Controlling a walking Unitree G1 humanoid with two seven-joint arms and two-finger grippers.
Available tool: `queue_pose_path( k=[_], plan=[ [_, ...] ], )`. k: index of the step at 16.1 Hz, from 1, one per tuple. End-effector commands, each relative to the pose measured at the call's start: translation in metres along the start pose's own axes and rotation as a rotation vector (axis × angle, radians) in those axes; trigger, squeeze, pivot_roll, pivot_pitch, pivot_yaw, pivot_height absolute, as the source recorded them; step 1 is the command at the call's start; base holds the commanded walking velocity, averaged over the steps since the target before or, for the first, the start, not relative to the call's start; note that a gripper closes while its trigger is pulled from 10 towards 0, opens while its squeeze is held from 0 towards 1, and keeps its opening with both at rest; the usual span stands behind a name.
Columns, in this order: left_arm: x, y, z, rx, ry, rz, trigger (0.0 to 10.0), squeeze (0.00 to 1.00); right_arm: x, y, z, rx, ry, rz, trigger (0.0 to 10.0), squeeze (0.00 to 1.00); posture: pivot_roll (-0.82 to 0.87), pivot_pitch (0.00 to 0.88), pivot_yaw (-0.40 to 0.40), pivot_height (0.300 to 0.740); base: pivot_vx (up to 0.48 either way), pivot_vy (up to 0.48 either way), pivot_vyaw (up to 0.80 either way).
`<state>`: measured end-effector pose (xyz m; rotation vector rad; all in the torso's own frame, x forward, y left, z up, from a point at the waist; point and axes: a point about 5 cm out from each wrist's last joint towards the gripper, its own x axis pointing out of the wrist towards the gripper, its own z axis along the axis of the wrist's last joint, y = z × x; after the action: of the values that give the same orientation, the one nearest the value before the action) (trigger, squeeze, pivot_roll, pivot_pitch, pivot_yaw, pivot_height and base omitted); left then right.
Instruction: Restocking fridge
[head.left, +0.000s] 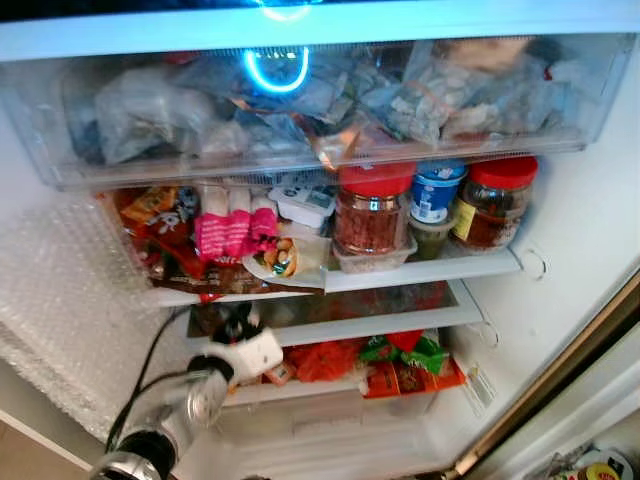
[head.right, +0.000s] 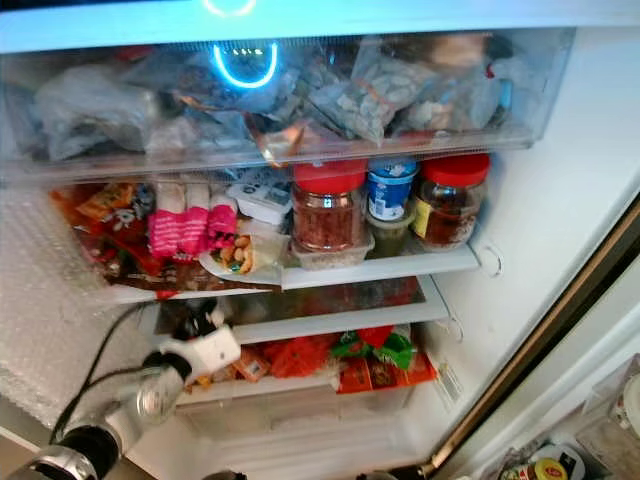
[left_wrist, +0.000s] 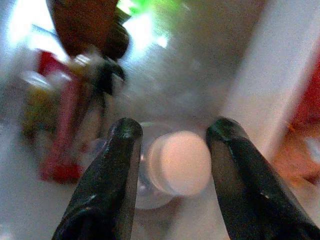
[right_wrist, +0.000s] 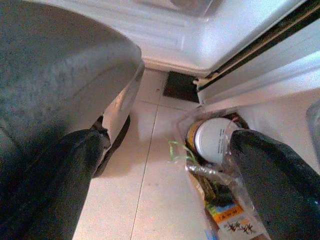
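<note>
Silver left arm (head.left: 185, 405) reaching into fridge shelf (head.left: 400, 322) | jaws apart around white-capped container (left_wrist: 177, 162)

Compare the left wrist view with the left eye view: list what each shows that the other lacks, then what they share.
Left wrist view: a white-capped container lying between the open left gripper fingers.

Left eye view: the clear drawer of bags, two red-lidded jars, a blue-lidded tub and pink packs.

Both: the left gripper reaching into a lower fridge shelf.
</note>
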<state>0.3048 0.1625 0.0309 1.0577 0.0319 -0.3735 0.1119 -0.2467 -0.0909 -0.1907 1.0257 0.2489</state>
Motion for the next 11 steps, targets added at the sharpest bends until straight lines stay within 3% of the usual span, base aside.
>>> queue_pose_path(
  k=[1, 8, 11],
  plan=[
    [-0.002, -0.002, -0.005, 0.001, 0.029, -0.024, 10.0, 1.0, 0.001, 0.0, 0.002, 0.002, -0.008, -0.002, 10.0, 0.0, -0.01, 0.027, -0.024, 0.646, 0.0, 0.0, 0.0],
    [0.003, 0.015, -0.007, -0.072, 0.026, 0.086, 10.0, 1.0, 0.001, 0.0, 0.003, -0.002, -0.009, -0.002, 10.0, 0.0, 0.0, 0.022, -0.025, 0.646, 0.0, 0.0, 0.0],
    [0.006, 0.022, 0.004, -0.143, -0.056, 0.09, 10.0, 1.0, 0.001, 0.0, 0.003, -0.003, -0.01, -0.005, 10.0, 0.0, 0.0, 0.023, -0.027, 0.646, 0.0, 0.0, 0.0]
  ],
)
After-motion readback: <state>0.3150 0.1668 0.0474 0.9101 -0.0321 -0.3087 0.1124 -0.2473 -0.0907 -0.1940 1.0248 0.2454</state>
